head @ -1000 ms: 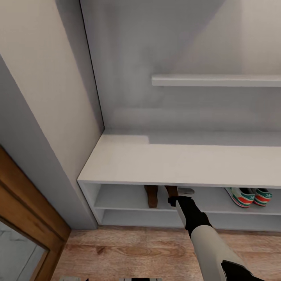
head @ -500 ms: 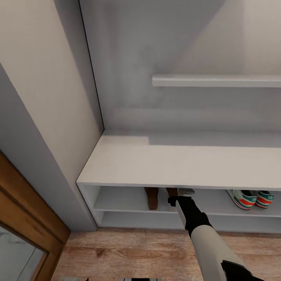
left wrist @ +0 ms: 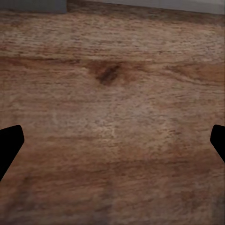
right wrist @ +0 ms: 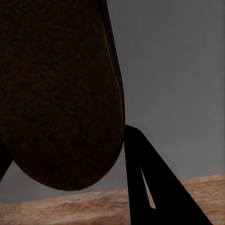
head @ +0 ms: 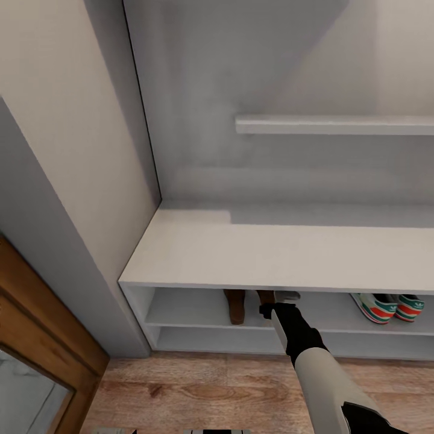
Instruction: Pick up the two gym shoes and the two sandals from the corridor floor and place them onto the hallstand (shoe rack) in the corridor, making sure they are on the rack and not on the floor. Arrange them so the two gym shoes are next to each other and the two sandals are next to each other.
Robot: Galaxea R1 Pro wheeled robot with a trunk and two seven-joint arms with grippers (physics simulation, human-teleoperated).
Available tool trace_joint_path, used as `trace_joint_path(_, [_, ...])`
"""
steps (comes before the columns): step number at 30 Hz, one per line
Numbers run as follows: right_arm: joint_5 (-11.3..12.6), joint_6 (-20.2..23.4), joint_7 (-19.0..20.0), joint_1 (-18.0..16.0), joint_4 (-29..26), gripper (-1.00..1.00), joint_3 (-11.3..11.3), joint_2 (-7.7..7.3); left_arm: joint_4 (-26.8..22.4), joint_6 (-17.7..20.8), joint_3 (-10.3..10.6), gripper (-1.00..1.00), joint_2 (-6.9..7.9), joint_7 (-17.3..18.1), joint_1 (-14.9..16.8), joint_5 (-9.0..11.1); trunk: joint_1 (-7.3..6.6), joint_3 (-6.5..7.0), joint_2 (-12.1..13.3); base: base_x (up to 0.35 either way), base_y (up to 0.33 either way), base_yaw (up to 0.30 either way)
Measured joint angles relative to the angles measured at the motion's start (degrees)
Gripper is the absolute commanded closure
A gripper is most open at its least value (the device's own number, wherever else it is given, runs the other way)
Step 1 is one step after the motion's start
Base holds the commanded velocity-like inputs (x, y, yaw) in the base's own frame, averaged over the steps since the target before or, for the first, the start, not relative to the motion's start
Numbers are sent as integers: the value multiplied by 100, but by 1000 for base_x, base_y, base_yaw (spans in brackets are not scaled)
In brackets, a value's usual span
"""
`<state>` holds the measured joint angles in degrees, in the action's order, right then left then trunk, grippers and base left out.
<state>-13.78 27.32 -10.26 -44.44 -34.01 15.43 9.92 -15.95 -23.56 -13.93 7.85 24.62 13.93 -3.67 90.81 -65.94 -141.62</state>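
Pale grey-white wall panelling backed the hallstand [head: 271, 253], whose long bench top ran across the head view with one wall shelf [head: 334, 125] fixed above it and two open tiers below. Light brown plank flooring, the corridor floor [head: 211, 386], lay in front of the unit, and a wooden door frame [head: 42, 325] stood at the left edge. On the upper tier, one dark brown sandal [head: 235, 305] was set with its length running front to back, partly hidden by the bench edge. Just beside it, a second sandal [head: 265, 297] was seen at the tip of the right arm, which reached into the same tier. In the right wrist view, the dark sole of that sandal [right wrist: 61, 93] was seen between the fingers of the right gripper [right wrist: 65, 164], with one black finger [right wrist: 150, 183] lying against its edge; the sandal was clasped by the gripper, but whether it rested on the tier could not be determined. Further right on the same tier, the two gym shoes [head: 389, 306] were placed side by side, touching or nearly so, well apart from the sandals. In the left wrist view, the left gripper [left wrist: 112, 143] was held above bare floor with its fingertips [left wrist: 9, 143] spread wide and nothing between them.
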Motion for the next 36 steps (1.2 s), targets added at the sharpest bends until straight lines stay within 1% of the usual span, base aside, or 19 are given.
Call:
trace_joint_path(9, [0,-6,0,0,-3,100,6,0,0,0,0,-100,1,0,-2,1,0,0,0,0,2,0])
trace_joint_path(10, [0,-7,0,0,-3,-100,7,0,0,0,0,-100,0,0,-1,1,0,0,0,0,0,0])
trace_joint_path(27, [18,-13,-9,0,0,-100,9,0,0,0,0,-100,0,-1,0,1,0,0,0,-5,0,0])
trace_joint_path(31, [18,-15,-9,0,0,-100,9,0,0,0,0,-100,0,0,0,1,2,0,0,-128,0,0])
trace_joint_path(36, [18,-18,-9,0,0,-100,9,0,0,0,0,-100,0,0,-1,1,3,0,0,-262,0,0])
